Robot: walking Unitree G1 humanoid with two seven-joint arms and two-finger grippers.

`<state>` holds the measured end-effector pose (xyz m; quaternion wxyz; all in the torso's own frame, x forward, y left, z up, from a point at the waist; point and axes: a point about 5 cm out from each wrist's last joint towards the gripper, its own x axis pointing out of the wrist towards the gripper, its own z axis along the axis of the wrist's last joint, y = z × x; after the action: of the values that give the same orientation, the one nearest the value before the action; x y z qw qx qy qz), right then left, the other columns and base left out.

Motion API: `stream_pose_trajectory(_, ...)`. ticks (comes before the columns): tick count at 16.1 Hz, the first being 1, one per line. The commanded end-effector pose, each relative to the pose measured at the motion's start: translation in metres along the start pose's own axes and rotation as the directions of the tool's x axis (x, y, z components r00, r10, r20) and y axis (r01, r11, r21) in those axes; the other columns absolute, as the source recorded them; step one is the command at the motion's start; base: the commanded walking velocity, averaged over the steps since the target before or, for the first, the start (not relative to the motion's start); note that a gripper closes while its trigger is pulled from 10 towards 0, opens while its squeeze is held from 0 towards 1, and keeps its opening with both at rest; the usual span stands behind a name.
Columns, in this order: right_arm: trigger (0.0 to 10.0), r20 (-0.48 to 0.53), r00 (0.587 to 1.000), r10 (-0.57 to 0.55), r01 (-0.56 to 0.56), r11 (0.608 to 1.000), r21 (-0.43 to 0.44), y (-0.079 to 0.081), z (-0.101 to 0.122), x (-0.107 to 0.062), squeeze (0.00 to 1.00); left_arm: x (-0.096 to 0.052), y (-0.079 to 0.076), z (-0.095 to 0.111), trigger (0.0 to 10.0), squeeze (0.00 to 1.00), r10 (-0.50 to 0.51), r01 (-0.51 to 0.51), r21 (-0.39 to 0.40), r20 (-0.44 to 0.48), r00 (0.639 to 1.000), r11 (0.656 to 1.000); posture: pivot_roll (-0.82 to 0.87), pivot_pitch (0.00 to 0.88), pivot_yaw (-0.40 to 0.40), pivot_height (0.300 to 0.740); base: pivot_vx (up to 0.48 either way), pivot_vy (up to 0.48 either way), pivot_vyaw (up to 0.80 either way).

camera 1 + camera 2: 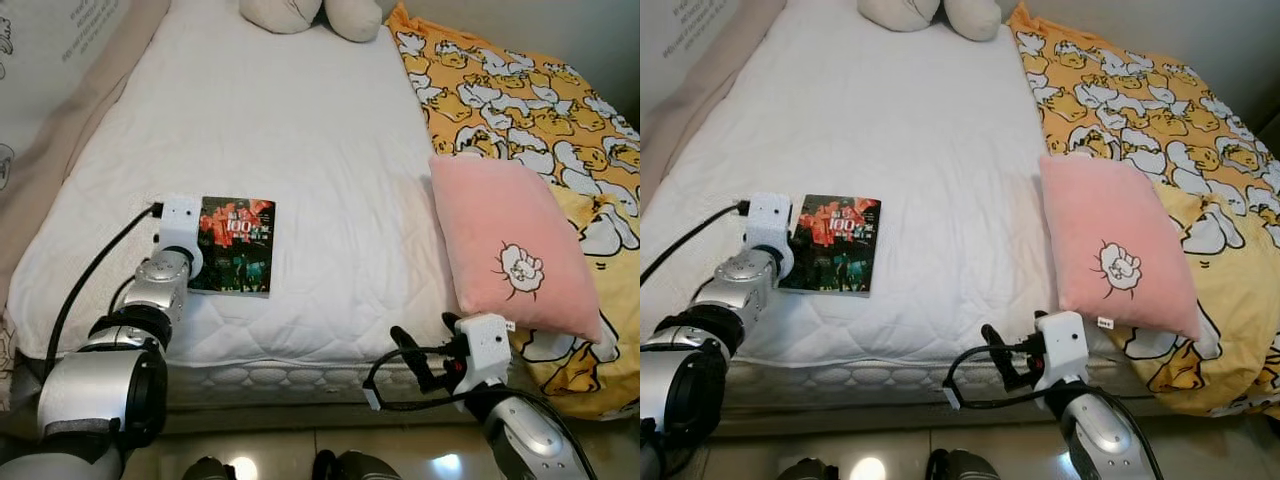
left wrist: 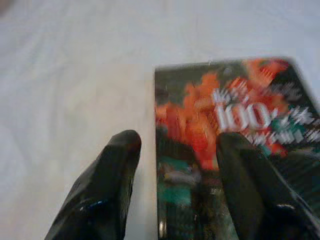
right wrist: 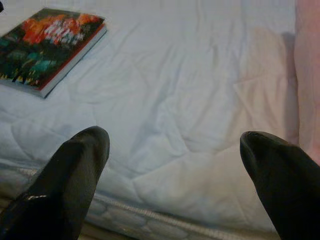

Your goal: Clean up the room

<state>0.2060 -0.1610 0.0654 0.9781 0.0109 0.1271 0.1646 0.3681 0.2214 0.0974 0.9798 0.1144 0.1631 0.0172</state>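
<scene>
A book with a dark cover, red art and "100" lies flat on the white mattress, near its front left corner. My left gripper is open right at the book's left edge. One finger is over the sheet and the other finger is over the cover. Its wrist covers that edge in the eye views. My right gripper hangs open at the bed's front edge, left of the pink pillow, holding nothing. The book shows far from it.
A yellow cartoon-print duvet covers the bed's right side, with the pink pillow lying on it. White plush shapes sit at the far end. A beige panel runs along the bed's left side. My feet stand on a glossy floor.
</scene>
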Motion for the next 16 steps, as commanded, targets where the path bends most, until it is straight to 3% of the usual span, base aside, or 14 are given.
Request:
stream_pose_trajectory(1, 10.0, 0.057, 0.997, -0.051, 0.053, 0.998, -0.032, -0.007, 0.011, 0.002, 0.00, 0.002, -0.011, 0.017, 10.0, 1.00, -0.060, 0.059, 0.018, 0.092, 0.994, 0.998, -0.13, 0.012, -0.109, 0.726, 0.000, 0.000, 0.00)
stream_pose_trajectory(3, 10.0, 0.132, 0.985, -0.111, 0.117, 0.993, -0.035, -0.011, 0.027, 0.008, 0.00, 0.001, -0.022, 0.023, 10.0, 1.00, -0.085, 0.088, -0.014, 0.169, 0.982, 0.996, -0.12, 0.000, -0.091, 0.726, 0.000, 0.000, 0.00)
stream_pose_trajectory(4, 10.0, 0.199, 0.961, -0.193, 0.201, 0.979, -0.018, -0.018, 0.038, 0.016, 0.00, -0.001, -0.032, 0.022, 10.0, 1.00, -0.064, 0.093, -0.130, 0.213, 0.975, 0.987, -0.08, 0.000, -0.054, 0.726, 0.000, 0.000, 0.00)
stream_pose_trajectory(5, 10.0, 0.223, 0.948, -0.228, 0.235, 0.972, -0.007, -0.022, 0.042, 0.019, 0.00, -0.003, -0.037, 0.021, 10.0, 1.00, -0.045, 0.088, -0.185, 0.223, 0.974, 0.979, -0.08, 0.000, -0.054, 0.726, 0.000, 0.000, 0.00)
stream_pose_trajectory(6, 10.0, 0.249, 0.920, -0.302, 0.308, 0.951, 0.017, -0.035, 0.044, 0.022, 0.00, -0.011, -0.060, 0.018, 10.0, 0.00, -0.110, 0.171, -0.193, 0.289, 0.951, 0.966, -0.05, 0.000, -0.035, 0.726, 0.000, 0.000, 0.00)
stream_pose_trajectory(8, 10.0, 0.245, 0.911, -0.332, 0.334, 0.942, 0.032, -0.041, 0.043, 0.025, 0.00, -0.019, -0.082, 0.017, 10.0, 0.00, -0.177, 0.226, -0.110, 0.340, 0.924, 0.968, -0.03, 0.000, -0.033, 0.726, 0.000, -0.471, 0.00)
stream_pose_trajectory(11, 10.0, 0.220, 0.913, -0.343, 0.343, 0.938, 0.044, -0.032, 0.036, 0.036, 0.00, -0.020, -0.093, 0.015, 10.0, 0.00, -0.128, 0.198, -0.204, 0.312, 0.941, 0.959, -0.03, 0.000, -0.034, 0.726, 0.000, -0.463, 0.00)
stream_pose_trajectory(13, 10.0, 0.210, 0.916, -0.341, 0.339, 0.940, 0.043, -0.027, 0.030, 0.038, 0.00, -0.024, -0.100, 0.015, 10.0, 0.00, -0.137, 0.210, -0.205, 0.322, 0.937, 0.956, -0.03, 0.000, -0.035, 0.726, 0.000, -0.456, 0.00)
stream_pose_trajectory(14, 10.0, 0.224, 0.914, -0.339, 0.333, 0.941, 0.065, -0.025, 0.027, 0.038, 1.00, -0.027, -0.100, 0.015, 10.0, 0.00, -0.110, 0.188, -0.227, 0.318, 0.942, 0.956, -0.04, 0.000, -0.035, 0.726, 0.000, -0.446, 0.00)
stream_pose_trajectory(16, 10.0, 0.232, 0.916, -0.327, 0.326, 0.944, 0.044, -0.027, 0.027, 0.042, 1.00, -0.028, -0.099, 0.016, 10.0, 0.00, -0.072, 0.147, -0.219, 0.318, 0.945, 0.964, -0.04, 0.000, -0.036, 0.726, 0.000, -0.441, 0.00)
